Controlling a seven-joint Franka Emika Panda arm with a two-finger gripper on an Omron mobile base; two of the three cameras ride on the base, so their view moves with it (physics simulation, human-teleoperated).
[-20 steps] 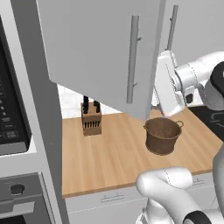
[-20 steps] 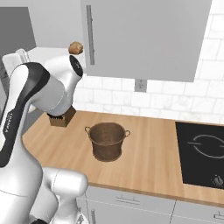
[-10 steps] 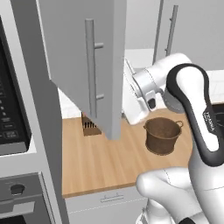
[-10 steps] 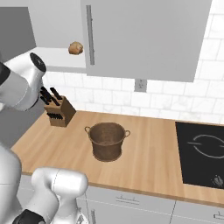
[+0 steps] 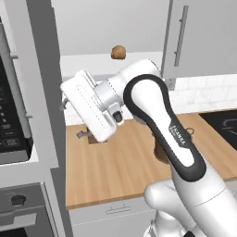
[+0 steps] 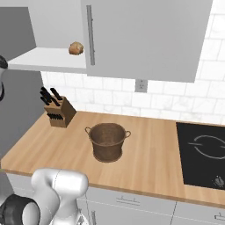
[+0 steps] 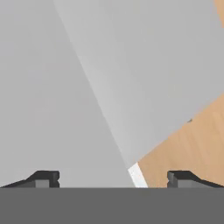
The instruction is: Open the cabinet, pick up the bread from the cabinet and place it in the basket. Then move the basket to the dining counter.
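The light grey cabinet [image 6: 48, 26] stands open; its door [image 5: 42, 69] is swung far out to the left. On its white shelf [image 6: 44, 59] lies the small golden-brown bread [image 6: 76, 48], seen in the left base view as well [image 5: 118, 52]. My gripper [image 5: 66, 99] is below the shelf, right by the swung door, pointing at its grey face. In the hand view the gripper [image 7: 113, 178] is open, its dark fingertips [image 7: 43, 177] wide apart with nothing between them. The dark brown woven basket [image 6: 107, 140] stands on the wood worktop, well below and right of the bread.
A knife block [image 6: 57, 112] stands at the back left of the worktop [image 6: 149, 158]. A black cooktop [image 6: 204, 154] lies at the right. A second cabinet door with a bar handle [image 6: 90, 35] stays closed right of the shelf. An oven tower [image 5: 14, 120] rises at the left.
The cabinet door has swung from partly open to far open on the left, and my hand went left with it. The bread now shows in the left base view.
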